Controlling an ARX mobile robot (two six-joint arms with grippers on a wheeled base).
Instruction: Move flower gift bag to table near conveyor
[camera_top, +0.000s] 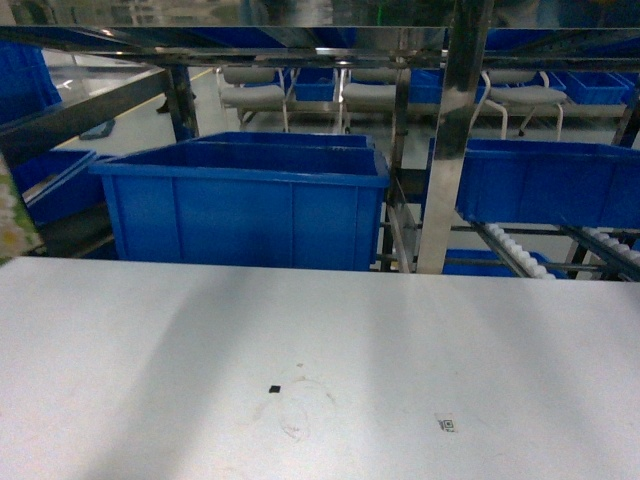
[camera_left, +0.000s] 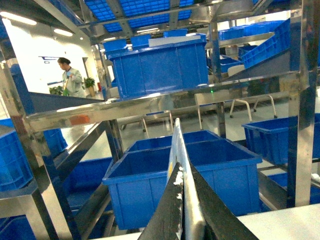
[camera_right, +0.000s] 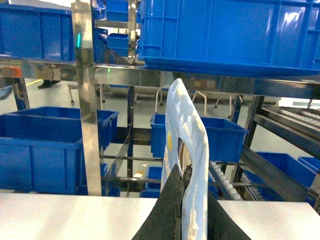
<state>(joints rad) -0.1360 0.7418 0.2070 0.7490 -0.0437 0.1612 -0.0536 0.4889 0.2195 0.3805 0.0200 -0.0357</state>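
A strip of the flower gift bag (camera_top: 12, 215), green with a white bloom, shows at the far left edge of the head view, above the table (camera_top: 320, 340). In the left wrist view my left gripper (camera_left: 184, 167) is shut on a thin glossy bag edge (camera_left: 177, 140) seen edge-on. My right gripper (camera_right: 192, 180) is shut on the edge of a pale blue-white bag (camera_right: 192, 130). Both are held short of the table's far edge. Neither gripper appears in the head view. The conveyor (camera_top: 520, 250), with white rollers (camera_right: 225, 182), lies beyond the table at right.
A large blue bin (camera_top: 245, 205) sits just past the table's far edge. A shiny steel post (camera_top: 450, 150) and another blue bin (camera_top: 545, 180) stand to its right. Rack shelves carry more bins (camera_left: 160, 65). A person (camera_left: 70, 80) stands far off.
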